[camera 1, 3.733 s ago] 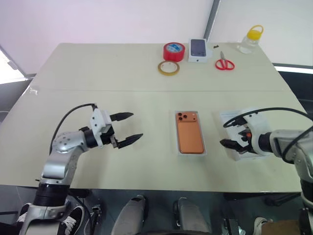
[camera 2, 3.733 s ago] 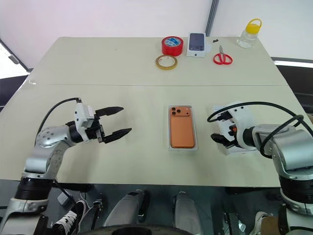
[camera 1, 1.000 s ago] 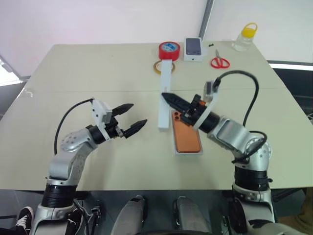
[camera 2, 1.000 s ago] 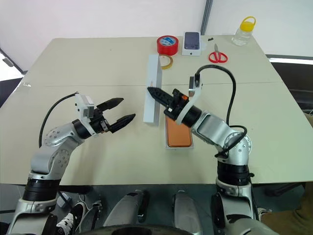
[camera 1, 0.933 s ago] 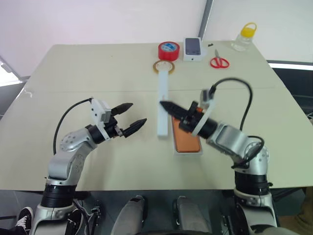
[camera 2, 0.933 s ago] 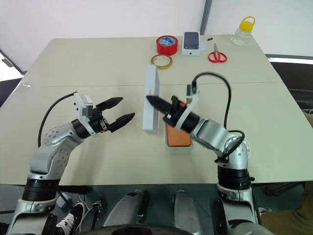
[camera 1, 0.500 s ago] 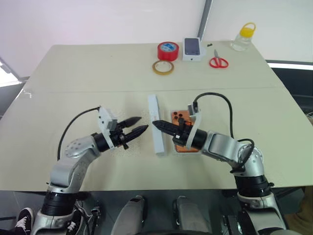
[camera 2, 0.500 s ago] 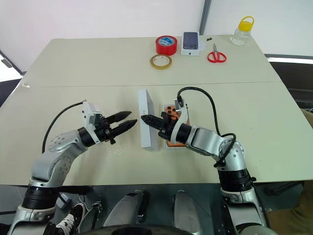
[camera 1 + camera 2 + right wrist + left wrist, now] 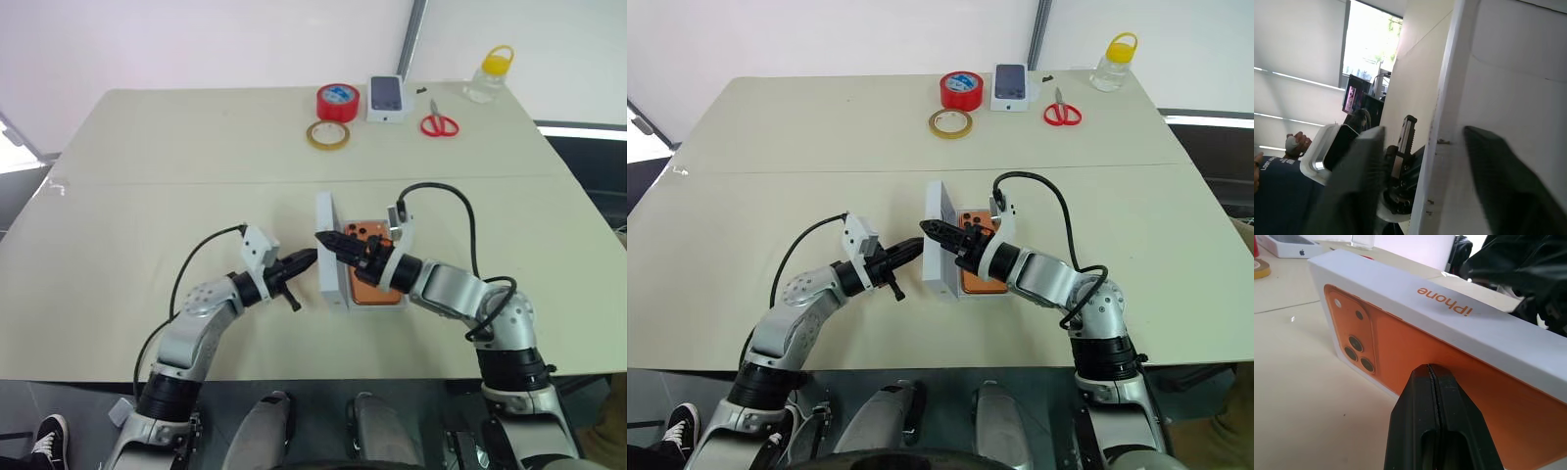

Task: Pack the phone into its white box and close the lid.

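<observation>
Lid-fitting step. Left gripper (image 9: pixel 306 260) clenched empty, tips against the printed orange face of the greyish-white rectangular lid (image 9: pixel 327 251) standing on edge. Just right of lid — orange smartphone (image 9: pixel 373 277) in shallow white box (image 9: pixel 345 297). Right gripper (image 9: pixel 328 238) spread astride lid's upper edge. Next: tip lid flat over box.

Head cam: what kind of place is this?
Probably a lab or office test setup: a plain beige table holds props such as tape rolls, red scissors and a boxed phone, with window blinds beyond.
</observation>
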Controlling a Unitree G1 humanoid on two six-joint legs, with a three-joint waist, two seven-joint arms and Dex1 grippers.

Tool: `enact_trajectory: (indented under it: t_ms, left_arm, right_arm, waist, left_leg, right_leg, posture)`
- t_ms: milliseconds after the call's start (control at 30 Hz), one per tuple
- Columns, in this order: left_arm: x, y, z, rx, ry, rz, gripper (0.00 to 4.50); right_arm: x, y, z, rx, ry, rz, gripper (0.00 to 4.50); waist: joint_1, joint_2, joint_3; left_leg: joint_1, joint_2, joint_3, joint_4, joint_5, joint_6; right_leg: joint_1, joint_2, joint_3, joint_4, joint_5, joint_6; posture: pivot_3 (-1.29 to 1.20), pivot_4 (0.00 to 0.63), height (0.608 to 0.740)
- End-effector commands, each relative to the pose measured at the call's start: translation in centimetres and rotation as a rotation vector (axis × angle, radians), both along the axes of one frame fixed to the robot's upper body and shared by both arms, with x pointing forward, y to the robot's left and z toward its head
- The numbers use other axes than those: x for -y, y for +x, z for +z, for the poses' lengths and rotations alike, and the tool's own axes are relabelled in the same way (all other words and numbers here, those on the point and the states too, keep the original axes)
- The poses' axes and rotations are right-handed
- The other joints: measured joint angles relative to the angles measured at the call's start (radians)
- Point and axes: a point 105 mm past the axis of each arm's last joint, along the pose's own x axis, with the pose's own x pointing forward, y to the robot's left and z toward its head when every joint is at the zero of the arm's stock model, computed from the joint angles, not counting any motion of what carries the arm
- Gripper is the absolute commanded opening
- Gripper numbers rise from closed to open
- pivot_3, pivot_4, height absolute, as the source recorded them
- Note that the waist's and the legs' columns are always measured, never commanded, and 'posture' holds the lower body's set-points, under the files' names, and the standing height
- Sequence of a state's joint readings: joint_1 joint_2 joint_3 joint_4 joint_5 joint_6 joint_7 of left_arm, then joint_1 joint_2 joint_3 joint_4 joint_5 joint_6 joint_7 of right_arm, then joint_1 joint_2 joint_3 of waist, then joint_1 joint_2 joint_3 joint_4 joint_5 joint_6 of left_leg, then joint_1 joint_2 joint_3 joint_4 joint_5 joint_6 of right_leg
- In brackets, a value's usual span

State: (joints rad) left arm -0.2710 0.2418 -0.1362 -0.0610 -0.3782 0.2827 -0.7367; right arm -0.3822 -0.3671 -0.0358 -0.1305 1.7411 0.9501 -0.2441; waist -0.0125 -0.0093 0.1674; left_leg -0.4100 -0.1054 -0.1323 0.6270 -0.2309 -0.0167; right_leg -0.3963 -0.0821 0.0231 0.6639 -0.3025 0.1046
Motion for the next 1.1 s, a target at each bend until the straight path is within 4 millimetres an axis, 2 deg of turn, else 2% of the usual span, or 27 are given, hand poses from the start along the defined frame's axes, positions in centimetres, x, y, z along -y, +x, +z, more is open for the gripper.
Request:
enact_trajectory:
  t_ms: [33, 167, 233, 333, 433, 533, 600, 733, 900, 1000, 1100]
  left_arm:
    - [1.9, 0.3, 0.9, 0.044, -0.017, -0.042, 0.00]
    - [4.0, 0.6, 1.4, 0.054, -0.049, -0.078, 0.00]
    - [5.0, 0.8, 1.3, 0.055, -0.050, -0.092, 0.00]
    - [6.3, 0.8, 0.9, 0.054, -0.039, -0.120, 0.00]
    - [6.8, 0.6, 1.0, 0.037, -0.063, -0.148, 0.00]
    - [6.4, 0.5, 1.4, 0.043, -0.063, -0.152, 0.00]
    - [5.6, 0.7, 1.7, 0.057, -0.052, -0.129, 0.00]
    - [3.0, 1.3, 1.9, 0.049, -0.023, -0.052, 0.00]
    - [0.0, 2.1, -0.3, 0.063, 0.148, 0.054, 0.00]
    - [-0.1, 1.9, -1.5, 0.079, 0.234, 0.042, 0.00]
    - [0.9, 2.0, -1.8, 0.064, 0.222, 0.020, 0.00]
  right_arm:
    - [2.6, 0.6, 1.9, 0.159, -0.098, -0.052, 3.49]
    - [7.0, 2.0, 3.3, 0.249, -0.146, -0.185, 3.49]
    - [9.4, 2.6, 3.9, 0.328, -0.245, -0.265, 3.49]
    - [11.4, 3.1, 4.1, 0.402, -0.360, -0.320, 3.49]
    - [12.2, 3.3, 3.0, 0.474, -0.530, -0.324, 2.60]
    - [11.7, 3.4, 1.6, 0.633, -0.806, -0.261, 1.06]
    - [11.6, 3.6, 1.2, 0.689, -0.886, -0.252, 0.04]
    - [11.0, 3.2, 0.0, 0.916, -1.147, -0.108, 0.04]
    - [11.6, 3.4, -0.6, 0.960, -1.191, -0.098, 0.04]
    - [11.3, 3.2, -0.7, 0.982, -1.193, -0.071, 0.04]
    - [10.9, 2.6, -1.1, 0.998, -1.196, -0.028, 0.04]
  waist:
    - [0.005, 0.000, 0.000]
    - [0.003, 0.000, 0.000]
    - [0.002, 0.000, 0.000]
    - [-0.001, -0.001, 0.000]
    - [-0.001, -0.001, 0.000]
    - [-0.001, -0.001, 0.000]
    - [-0.002, -0.001, 0.000]
    - [0.001, -0.001, 0.000]
    - [0.001, -0.001, 0.001]
    - [0.003, -0.001, 0.001]
    - [0.008, -0.001, 0.001]
  left_leg:
    - [0.000, -0.001, 0.000, 0.000, 0.000, 0.000]
    - [-0.001, -0.001, 0.000, 0.001, -0.001, 0.001]
    - [-0.001, -0.001, 0.000, 0.001, -0.001, 0.001]
    - [-0.001, 0.000, 0.000, 0.001, -0.001, 0.001]
    - [0.000, 0.000, 0.001, 0.001, -0.001, 0.001]
    - [0.000, 0.000, 0.001, 0.002, -0.001, 0.001]
    - [0.000, 0.000, 0.001, 0.002, -0.001, 0.001]
    - [0.000, 0.000, 0.001, 0.002, 0.000, 0.001]
    - [0.000, -0.001, 0.000, 0.002, 0.000, 0.000]
    - [0.000, -0.001, 0.000, 0.002, 0.000, 0.000]
    - [0.000, -0.001, 0.000, 0.002, 0.000, 0.000]
  right_leg:
    - [0.000, 0.000, 0.000, 0.000, 0.000, 0.000]
    - [0.001, 0.000, -0.001, -0.001, 0.000, 0.001]
    - [0.001, 0.000, -0.001, -0.001, 0.000, 0.001]
    - [0.001, 0.000, -0.001, 0.000, 0.000, 0.001]
    - [0.001, 0.001, -0.001, 0.000, 0.000, 0.001]
    - [0.001, 0.001, -0.001, 0.000, 0.000, 0.001]
    - [0.001, 0.001, -0.001, 0.000, 0.000, 0.001]
    - [0.000, 0.001, -0.001, 0.000, 0.000, 0.001]
    - [0.001, 0.001, -0.001, 0.000, -0.001, 0.002]
    - [0.001, 0.000, -0.001, 0.000, -0.001, 0.002]
    - [0.001, 0.000, -0.001, 0.000, -0.001, 0.002]
  posture:
    - [0.00, 0.150, 0.740]
    - [0.00, 0.150, 0.740]
    - [0.00, 0.150, 0.740]
    - [0.00, 0.150, 0.740]
    - [0.00, 0.150, 0.740]
    - [0.00, 0.150, 0.740]
    - [0.00, 0.150, 0.740]
    - [0.00, 0.150, 0.740]
    - [0.00, 0.150, 0.740]
    - [0.00, 0.150, 0.740]
    - [0.00, 0.150, 0.740]
